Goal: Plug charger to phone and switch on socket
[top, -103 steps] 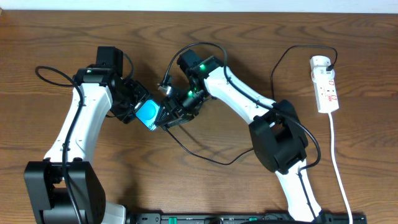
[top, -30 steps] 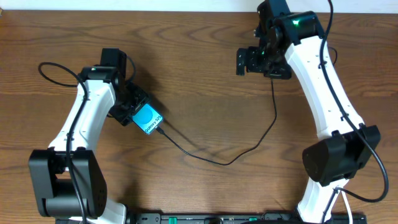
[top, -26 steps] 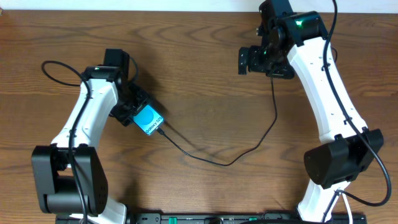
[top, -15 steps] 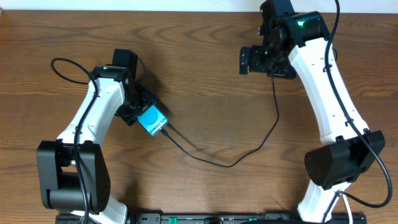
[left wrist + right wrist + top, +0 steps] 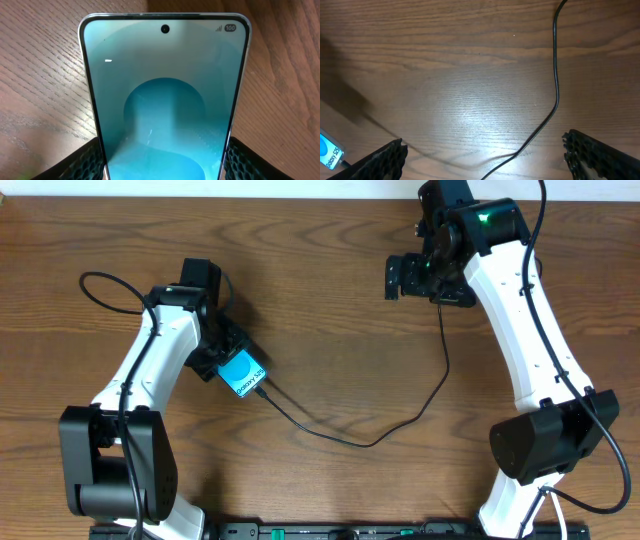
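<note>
Seen from overhead, the left gripper [image 5: 222, 362] clamps the flat cyan-screened phone [image 5: 243, 372] at 9 o'clock, marked "Galaxy S25". The thin black charger cable [image 5: 370, 442] meets the phone's 5 o'clock end. Left wrist only: "100" badge, black ribbed pads [image 5: 85, 162] touching both phone edges. Right wrist: right gripper [image 5: 492, 157] spread wide, empty.

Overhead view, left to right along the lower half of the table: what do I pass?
left arm's base → phone → charger's low bend → right arm's base
</note>
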